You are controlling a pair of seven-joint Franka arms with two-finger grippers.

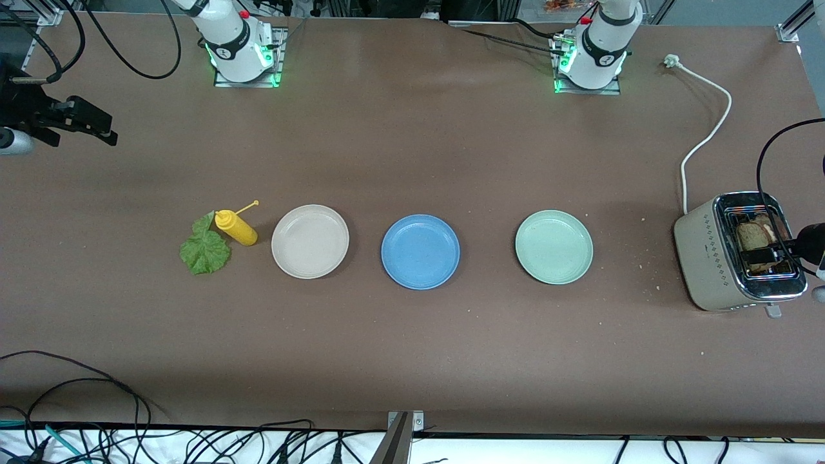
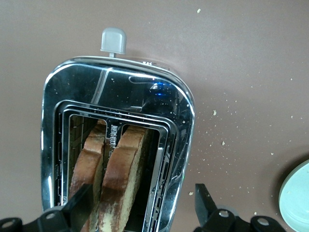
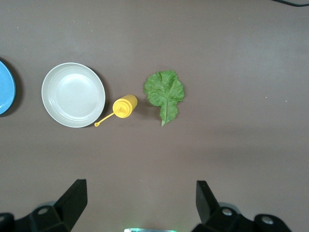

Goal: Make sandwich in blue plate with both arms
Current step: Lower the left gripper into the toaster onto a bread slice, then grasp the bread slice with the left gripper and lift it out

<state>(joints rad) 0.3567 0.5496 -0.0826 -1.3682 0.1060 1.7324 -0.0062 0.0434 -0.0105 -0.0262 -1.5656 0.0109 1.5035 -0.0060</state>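
Note:
The blue plate [image 1: 420, 251] lies bare in the middle of the table, between a beige plate [image 1: 310, 241] and a pale green plate [image 1: 553, 247]. Two brown bread slices [image 2: 120, 169] stand in the slots of a toaster [image 1: 709, 248] at the left arm's end. My left gripper [image 2: 142, 203] hangs open just over the toaster top; one finger [image 2: 82, 203] overlaps the slices, the other [image 2: 203, 200] is outside the chrome rim. A green lettuce leaf [image 1: 205, 248] lies flat beside the beige plate. My right gripper [image 3: 141, 195] waits open, high over the right arm's end of the table.
A yellow squeeze bottle [image 1: 236, 227] stands upright between the lettuce and the beige plate. The toaster's white cord [image 1: 706, 138] runs toward the left arm's base. Crumbs dot the table around the toaster. Cables hang along the table edge nearest the front camera.

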